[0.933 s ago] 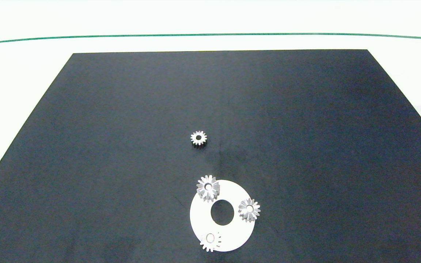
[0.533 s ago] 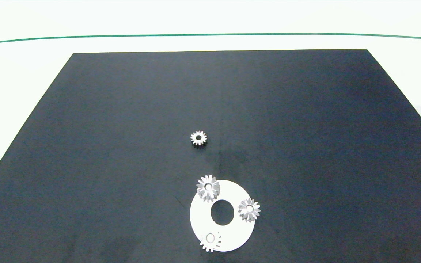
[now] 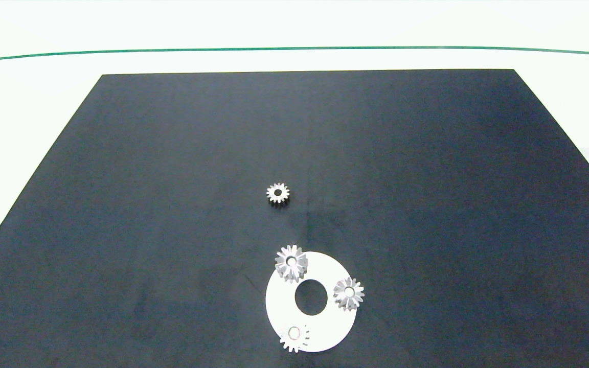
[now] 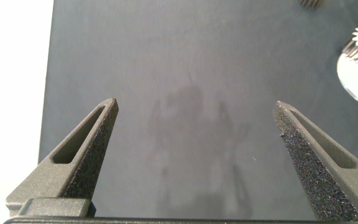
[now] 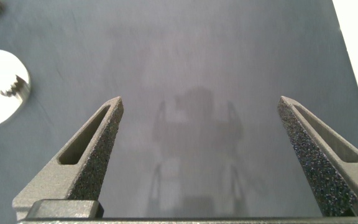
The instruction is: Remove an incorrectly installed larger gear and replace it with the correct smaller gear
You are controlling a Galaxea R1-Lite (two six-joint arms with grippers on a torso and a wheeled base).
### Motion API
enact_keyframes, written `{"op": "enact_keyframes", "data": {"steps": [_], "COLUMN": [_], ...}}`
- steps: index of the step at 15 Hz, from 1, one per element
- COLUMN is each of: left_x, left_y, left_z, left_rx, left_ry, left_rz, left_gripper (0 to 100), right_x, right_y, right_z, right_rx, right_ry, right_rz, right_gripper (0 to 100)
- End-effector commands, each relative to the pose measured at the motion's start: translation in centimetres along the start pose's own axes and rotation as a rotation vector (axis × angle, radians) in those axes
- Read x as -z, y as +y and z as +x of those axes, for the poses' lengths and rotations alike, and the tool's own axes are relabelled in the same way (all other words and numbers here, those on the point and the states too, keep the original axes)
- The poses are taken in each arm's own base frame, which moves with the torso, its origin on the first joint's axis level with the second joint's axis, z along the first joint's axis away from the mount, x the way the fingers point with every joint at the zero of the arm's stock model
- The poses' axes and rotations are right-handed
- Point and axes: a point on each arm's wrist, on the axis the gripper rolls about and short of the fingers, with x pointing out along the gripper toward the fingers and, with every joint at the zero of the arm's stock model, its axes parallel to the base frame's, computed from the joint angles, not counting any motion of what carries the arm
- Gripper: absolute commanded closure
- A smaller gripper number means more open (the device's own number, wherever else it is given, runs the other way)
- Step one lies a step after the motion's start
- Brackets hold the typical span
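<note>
From the head view, a white ring plate (image 3: 325, 327) is seen lying on the dark mat (image 3: 172, 179) that covers the surface. Three gears sit on the plate's rim. The larger gear (image 3: 291, 262) stands at about eleven o'clock on the plate, thick-bodied with long pointed teeth. A second gear (image 3: 348, 293) sits at about three o'clock and a third gear (image 3: 292, 337) at about seven o'clock. The smaller gear (image 3: 277, 193) lies alone on the mat, well apart from the plate toward twelve o'clock. Neither arm is seen in this view.

In the left wrist view, the left tool (image 4: 195, 121) is shown spread wide over bare mat, gripping nothing; the plate's edge and one gear on it are glimpsed at the frame's margin.

In the right wrist view, the right tool (image 5: 199, 118) is likewise spread wide and unloaded above bare mat, with part of the plate visible at the margin.

Both task gears are judged to be solid metal: stiff, dense for their size and not fragile. The polished teeth are likely to be slippery, so a grip across the toothed rim on opposite sides is advised, with the pads seated against tooth tips. The larger gear's thick body offers more to hold; the smaller gear, lying low on the mat, is expected to need a close, level descent.
</note>
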Motion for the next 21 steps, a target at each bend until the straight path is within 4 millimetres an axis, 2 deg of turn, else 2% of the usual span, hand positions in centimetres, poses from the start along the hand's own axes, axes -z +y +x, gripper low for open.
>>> {"op": "enact_keyframes", "data": {"steps": [1,3,5,8,9,10,12,14,16,21], "left_x": [-5.7,-7.5,-8.7,-10.0,-10.2,-10.1,-9.0,-8.5,-8.4,-8.3], "left_y": [0.4,-1.4,-4.8,-10.9,-12.2,-14.4,-17.1,-19.3,-20.5,-21.2], "left_z": [7.5,9.9,13.0,17.3,18.1,19.2,21.1,22.8,23.3,23.9], "left_rx": [0.206,0.413,0.573,0.591,0.599,0.624,0.593,0.539,0.543,0.498], "left_ry": [0.194,0.288,0.359,0.438,0.455,0.489,0.542,0.564,0.582,0.603], "left_rz": [0.102,0.149,0.161,0.168,0.158,0.157,0.2,0.221,0.224,0.24], "left_gripper": [0,0,0,0,0,0,0,0,0,0], "right_x": [-7.3,-7.8,-8.0,-8.1,-8.3,-8.7,-8.6,-8.6,-8.6,-8.5], "right_y": [0.0,0.4,0.6,0.9,1.1,1.2,1.2,1.2,1.2,1.2], "right_z": [6.3,7.6,8.1,8.2,8.1,8.1,8.1,8.1,8.1,8.2], "right_rx": [-0.064,-0.115,-0.14,-0.183,-0.2,-0.216,-0.219,-0.219,-0.221,-0.222], "right_ry": [0.132,0.161,0.172,0.171,0.164,0.154,0.155,0.154,0.151,0.158], "right_rz": [-0.005,-0.01,-0.014,-0.023,-0.027,-0.029,-0.029,-0.029,-0.029,-0.029], "right_gripper": [0,0,0,0,0,0,0,0,0,0]}}
